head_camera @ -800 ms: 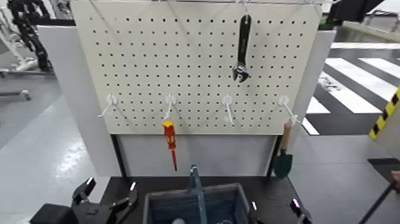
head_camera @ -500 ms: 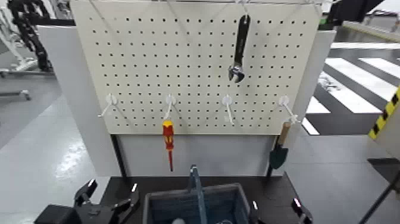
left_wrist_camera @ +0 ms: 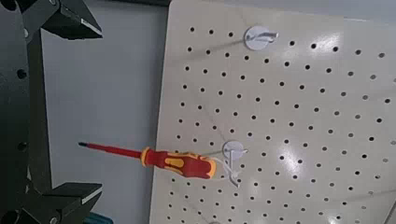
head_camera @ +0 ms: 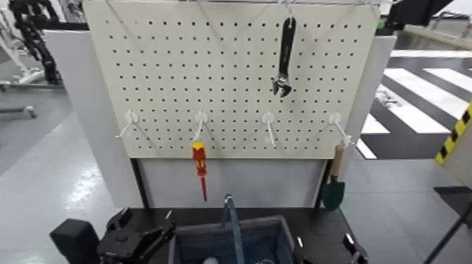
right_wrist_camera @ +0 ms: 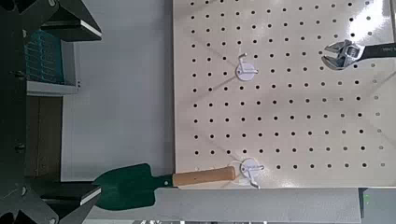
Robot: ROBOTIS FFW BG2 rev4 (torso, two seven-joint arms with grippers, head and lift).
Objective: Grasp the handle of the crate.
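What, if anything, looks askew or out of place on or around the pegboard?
Nothing looks damaged or spilled. The wrench hangs slightly askew, its head swung off plumb, and the screwdriver tilts a little too. The trowel hangs from the board's corner peg, which looks ordinary.

Crate [head_camera: 284,235]: its walls are showing a blue-grey colour.
Handle [head_camera: 237,232]: it is showing also blue-grey.
Screwdriver [head_camera: 199,163]: its grip is mixing red with yellow, its shaft is appearing red.
Pegboard [head_camera: 175,84]: it is carrying a regular pattern of dark dots over cream colour.
Wrench [head_camera: 286,56]: its grip is looking black, its head is shining silver.
Trowel [head_camera: 333,194]: its blade is showing dark green, its grip is looking light brown.
Hooks [head_camera: 270,121]: they are appearing white.
Floor [head_camera: 414,98]: white stripes are crossing a dark part.
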